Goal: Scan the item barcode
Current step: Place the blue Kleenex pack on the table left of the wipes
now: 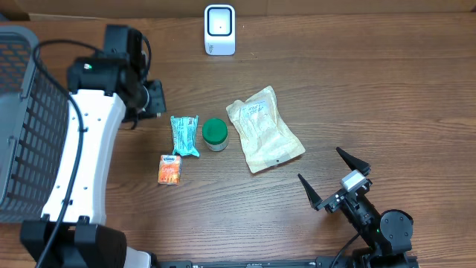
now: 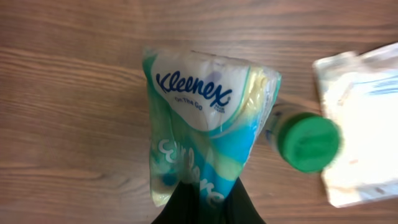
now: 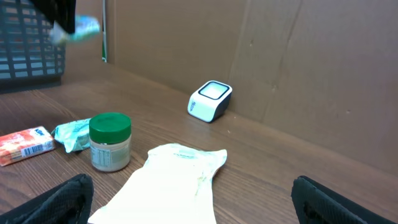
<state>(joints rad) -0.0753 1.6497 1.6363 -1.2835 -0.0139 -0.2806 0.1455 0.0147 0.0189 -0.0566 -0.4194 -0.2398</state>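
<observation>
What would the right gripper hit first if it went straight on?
Probably the back wall, passing above the pouch lying right ahead of the right gripper; the jar sits left of that line, though height is hard to judge.

A white plastic scanner (image 1: 219,30) is sitting far on the wooden tabletop (image 1: 372,82); nearer, a teal tissue packet (image 1: 185,135), green-lidded jar (image 1: 215,135) and cream plastic pouch (image 1: 264,128) are sitting left to right.

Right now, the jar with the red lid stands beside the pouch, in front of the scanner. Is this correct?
Not quite. The jar has a green lid, not a red one; the overhead view shows it. It does stand beside the pouch, in front of the scanner.
</observation>
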